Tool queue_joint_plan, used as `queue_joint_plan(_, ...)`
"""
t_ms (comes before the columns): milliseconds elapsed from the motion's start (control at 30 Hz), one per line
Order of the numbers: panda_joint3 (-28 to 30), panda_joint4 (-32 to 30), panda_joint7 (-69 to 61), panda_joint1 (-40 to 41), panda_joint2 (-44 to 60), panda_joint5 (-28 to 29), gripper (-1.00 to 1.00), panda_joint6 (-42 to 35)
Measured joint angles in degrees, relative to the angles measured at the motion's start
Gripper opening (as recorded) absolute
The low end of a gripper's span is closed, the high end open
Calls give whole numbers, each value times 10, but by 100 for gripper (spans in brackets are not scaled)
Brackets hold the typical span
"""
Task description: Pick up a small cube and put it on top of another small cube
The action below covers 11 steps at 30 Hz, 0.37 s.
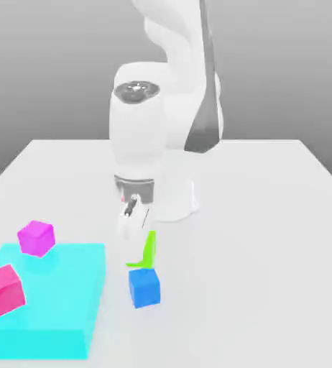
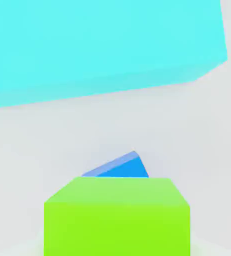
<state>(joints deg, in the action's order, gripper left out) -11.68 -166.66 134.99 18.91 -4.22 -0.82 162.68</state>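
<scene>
The small lime-green cube [image 1: 148, 251] hangs just above the small blue cube [image 1: 144, 286], near the table's front in the exterior view. Part of the green cube is covered by my pale gripper [image 1: 134, 234], which comes down from above and is shut on it. In the hand view the green cube [image 2: 117, 216] sits close in front, and a corner of the blue cube [image 2: 123, 167] peeks out past its top edge. I cannot tell whether the two cubes touch.
A large flat cyan slab [image 1: 54, 305] lies to the exterior view's left of the blue cube and also appears in the hand view [image 2: 102, 45]. On it stand a magenta cube [image 1: 37, 238] and a pink-red cube [image 1: 3, 290]. The robot's white base [image 1: 177, 203] stands behind.
</scene>
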Motion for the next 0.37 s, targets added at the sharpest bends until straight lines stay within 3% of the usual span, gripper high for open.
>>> queue_joint_plan(100,5,0,17,1,49,24,-100,47)
queue_joint_plan(133,5,0,20,2,58,29,100,56)
queue_joint_plan(367,5,0,20,1,56,28,100,54)
